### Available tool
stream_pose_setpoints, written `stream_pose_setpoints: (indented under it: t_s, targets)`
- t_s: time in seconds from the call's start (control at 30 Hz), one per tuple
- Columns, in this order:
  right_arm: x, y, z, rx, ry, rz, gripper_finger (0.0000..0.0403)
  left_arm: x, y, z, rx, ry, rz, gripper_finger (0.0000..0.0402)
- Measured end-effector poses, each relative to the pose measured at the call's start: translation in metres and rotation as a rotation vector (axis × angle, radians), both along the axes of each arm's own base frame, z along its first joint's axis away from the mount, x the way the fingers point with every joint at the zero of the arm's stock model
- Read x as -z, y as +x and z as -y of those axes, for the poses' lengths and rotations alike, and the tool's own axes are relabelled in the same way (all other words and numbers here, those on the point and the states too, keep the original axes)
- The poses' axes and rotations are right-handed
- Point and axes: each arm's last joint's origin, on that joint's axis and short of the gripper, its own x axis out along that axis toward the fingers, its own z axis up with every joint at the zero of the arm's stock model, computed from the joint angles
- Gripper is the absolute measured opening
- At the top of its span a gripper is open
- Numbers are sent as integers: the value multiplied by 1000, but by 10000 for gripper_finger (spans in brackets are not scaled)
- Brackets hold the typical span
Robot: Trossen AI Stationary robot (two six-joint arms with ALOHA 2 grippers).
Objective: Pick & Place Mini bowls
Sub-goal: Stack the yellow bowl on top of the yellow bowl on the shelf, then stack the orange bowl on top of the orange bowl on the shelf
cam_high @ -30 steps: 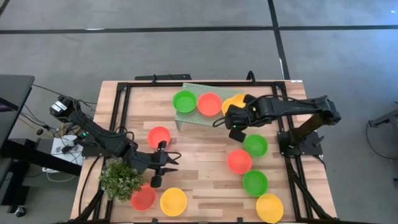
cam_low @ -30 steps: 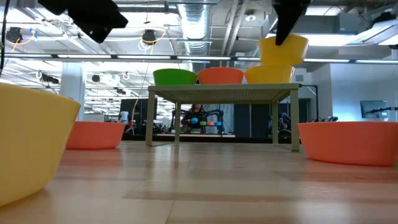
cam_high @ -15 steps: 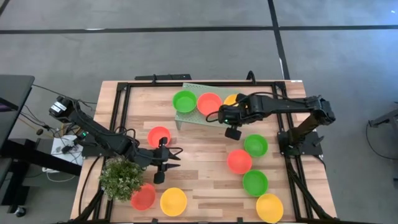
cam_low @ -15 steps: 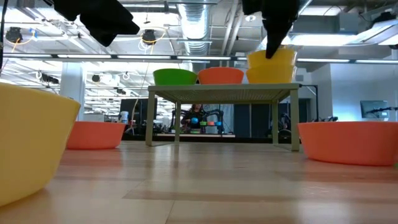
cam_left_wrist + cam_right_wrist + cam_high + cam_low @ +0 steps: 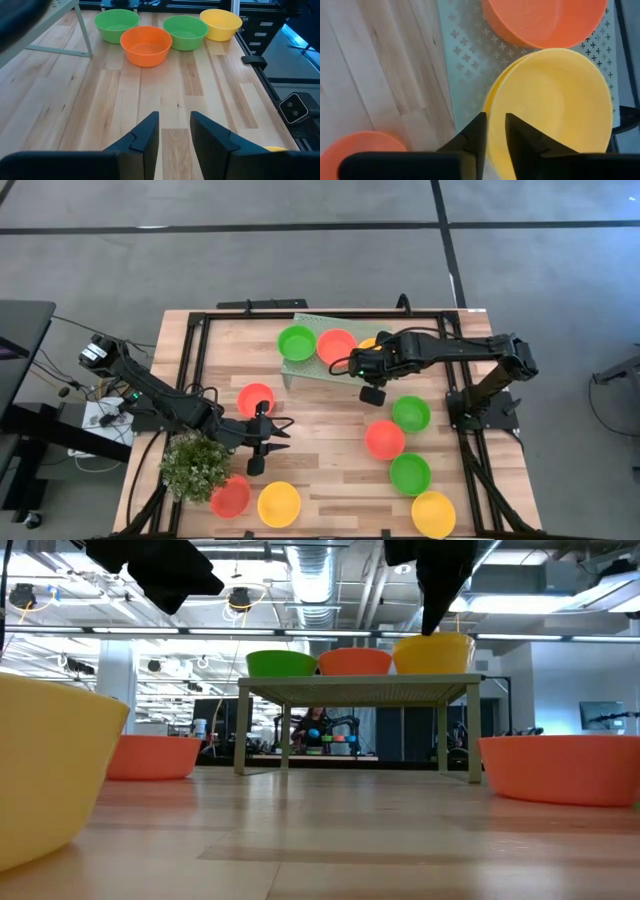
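Observation:
My right gripper (image 5: 366, 360) (image 5: 495, 125) is over the pale green rack (image 5: 310, 365) at the table's far side. It is opening on the top yellow mini bowl (image 5: 555, 100), which is nested in a second yellow bowl (image 5: 489, 107). In the low view they read as one yellow bowl (image 5: 433, 653) on the rack top (image 5: 360, 685). A green bowl (image 5: 297, 342) and an orange-red bowl (image 5: 337, 346) stand on the rack beside it. My left gripper (image 5: 268, 435) (image 5: 175, 120) is open and empty above the table, near a red bowl (image 5: 256, 398). My right gripper straddles the top yellow bowl's rim (image 5: 496, 106) on its near-left side. One finger (image 5: 517, 132) is inside the bowl and one (image 5: 476, 132) outside. The fingers come from above, pointing down. The bowl sits upright, nested in the lower yellow bowl on the rack.
On the table's right half stand a green bowl (image 5: 410, 413), a red one (image 5: 385, 438), a green one (image 5: 410, 473) and a yellow one (image 5: 432, 513). Near the front left are a bushy plant (image 5: 193, 467), a red bowl (image 5: 230, 497) and a yellow bowl (image 5: 278, 504).
My right gripper has gone down and a little toward the table's left with the yellow bowl. The bowl, first tilted above the rack, now sits level, nested in the other yellow bowl. My left gripper has edged slightly toward the table's right.

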Motion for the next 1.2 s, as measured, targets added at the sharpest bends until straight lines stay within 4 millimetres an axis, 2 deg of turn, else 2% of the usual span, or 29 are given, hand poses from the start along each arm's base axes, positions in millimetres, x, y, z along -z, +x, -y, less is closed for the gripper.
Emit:
stream_pose_setpoints:
  t_s: [0.2, 0.33, 0.53, 0.63, 0.73, 0.83, 0.93, 1.03, 1.13, 1.2]
  targets:
    - [-1, 0, -2, -7, -23, -4, 108, 0, 0, 0, 0, 0, 0, 112]
    - [-11, 0, -11, -30, -20, 29, 126, 0, 0, 0, 0, 0, 0, 112]
    - [-37, -1, -39, -55, 11, 133, 136, 0, 1, -2, -8, 0, 0, 112]
    - [-38, -5, -61, -47, 73, 159, 136, 0, 3, -5, -23, 0, 0, 112]
    - [-23, -11, -87, -53, 103, 131, 136, 0, 5, -9, -40, -1, 1, 112]
    - [5, -20, -113, -28, 145, 80, 135, 0, 7, -13, -58, 0, 1, 112]
    - [26, -27, -139, 37, 290, 82, 130, 0, 8, -16, -72, -1, 2, 112]
    - [43, -26, -164, 74, 438, 173, 125, -1, 10, -20, -84, 5, 9, 112]
    - [57, -28, -182, 86, 520, 243, 123, -1, 12, -24, -86, 33, 16, 112]
    - [65, -33, -186, 101, 515, 232, 123, -2, 14, -27, -97, 33, 27, 112]
